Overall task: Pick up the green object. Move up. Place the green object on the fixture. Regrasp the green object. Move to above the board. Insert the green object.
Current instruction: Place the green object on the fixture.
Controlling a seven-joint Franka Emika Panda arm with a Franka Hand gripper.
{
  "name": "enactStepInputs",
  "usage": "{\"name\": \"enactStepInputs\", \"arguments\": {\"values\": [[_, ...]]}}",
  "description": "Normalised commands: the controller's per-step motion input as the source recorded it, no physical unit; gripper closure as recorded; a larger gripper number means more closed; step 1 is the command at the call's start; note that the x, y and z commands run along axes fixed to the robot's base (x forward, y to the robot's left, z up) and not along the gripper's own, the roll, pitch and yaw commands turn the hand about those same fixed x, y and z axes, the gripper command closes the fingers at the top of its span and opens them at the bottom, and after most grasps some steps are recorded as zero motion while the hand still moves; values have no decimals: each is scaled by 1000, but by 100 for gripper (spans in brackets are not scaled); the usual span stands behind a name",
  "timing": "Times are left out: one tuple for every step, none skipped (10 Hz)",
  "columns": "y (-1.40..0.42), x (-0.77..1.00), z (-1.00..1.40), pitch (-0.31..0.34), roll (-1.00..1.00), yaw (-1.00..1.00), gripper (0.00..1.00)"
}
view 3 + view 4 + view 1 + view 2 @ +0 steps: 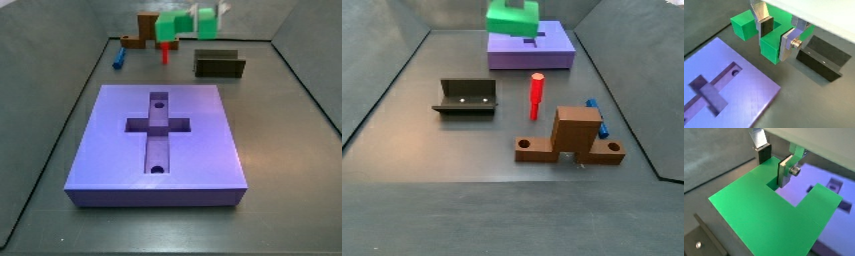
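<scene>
The gripper (776, 35), jaws closed on one prong of the green object (769, 49), held it aloft with the notch sideways, apparently so it could be set in the fixture (219, 64), at about two o'clock from the board (160, 140).

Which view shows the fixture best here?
A side view: the fixture sits unobstructed, open side and back wall visible. The second side picture shows it smaller and farther off. In a wrist view it lies partly behind the hand holding the green object.
</scene>
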Motion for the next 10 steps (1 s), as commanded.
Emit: {"name": "enactStepInputs", "arguments": {"values": [[-51,1000,329,166,-660,-129,100],[0,986,289,106,-751,-200,100],[0,949,274,11,-814,-183,100],[6,926,200,0,-826,-157,100],[43,917,114,0,-791,-171,100],[94,911,120,0,-791,-114,100],[220,866,97,0,-751,0,100],[369,889,0,0,-654,0,100],[483,954,-91,6,-380,0,100],[546,926,-217,191,-166,0,100]]}}
